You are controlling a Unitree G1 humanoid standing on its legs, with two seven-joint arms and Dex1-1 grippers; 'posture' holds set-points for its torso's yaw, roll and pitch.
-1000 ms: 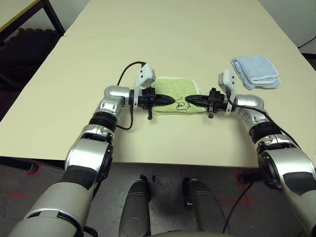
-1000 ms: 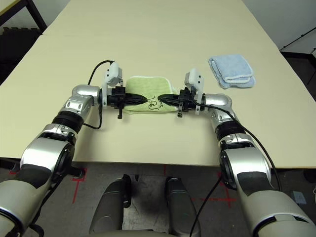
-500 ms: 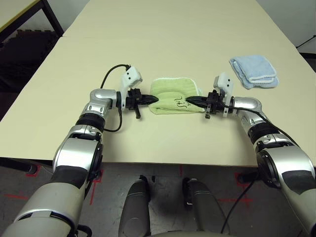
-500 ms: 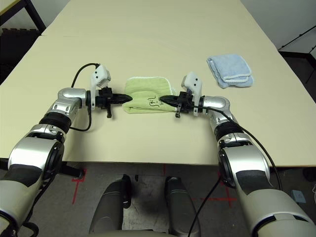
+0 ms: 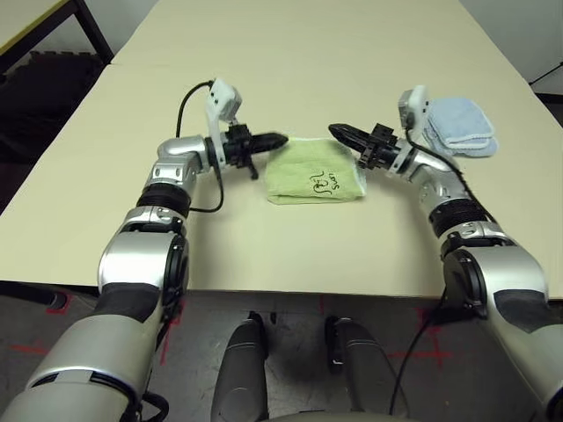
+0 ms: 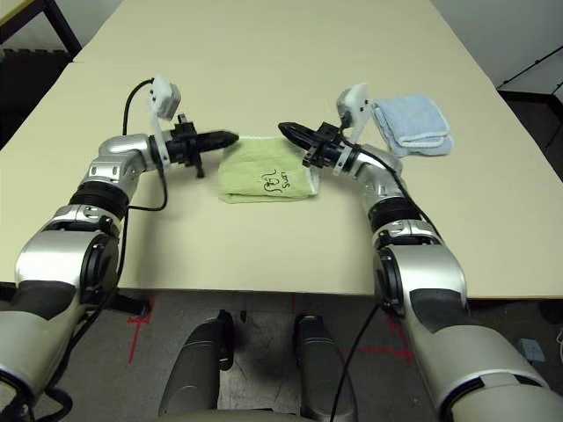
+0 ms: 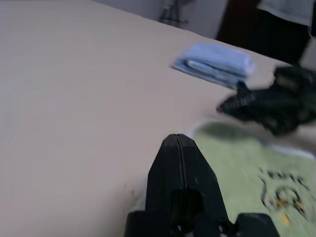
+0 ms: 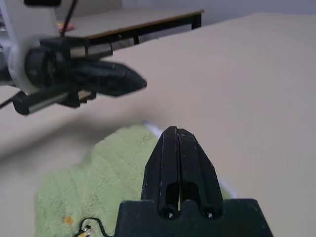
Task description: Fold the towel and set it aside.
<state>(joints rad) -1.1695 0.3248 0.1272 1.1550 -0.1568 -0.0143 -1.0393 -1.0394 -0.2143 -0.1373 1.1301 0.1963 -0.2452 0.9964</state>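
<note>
Silver forearms reach forward over the table (image 5: 290,53), wrists bent inward so both grippers point toward each other. Left gripper (image 5: 280,139) and right gripper (image 5: 336,132) hang pinched together and empty above the far corners of the folded green towel (image 5: 313,170), which lies flat between them. Folded blue towel (image 5: 457,125) sits beyond the right wrist.

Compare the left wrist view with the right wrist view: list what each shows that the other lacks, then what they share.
Left wrist view alone: the folded light blue towel on the table beyond, the right hand seen from across, and the left hand shut in the foreground.

Right wrist view alone: a second table in the background, with the left hand seen from across and the right hand shut in the foreground.

Both: the green towel lying folded on the beige table, its dark embroidered script partly visible.
</note>
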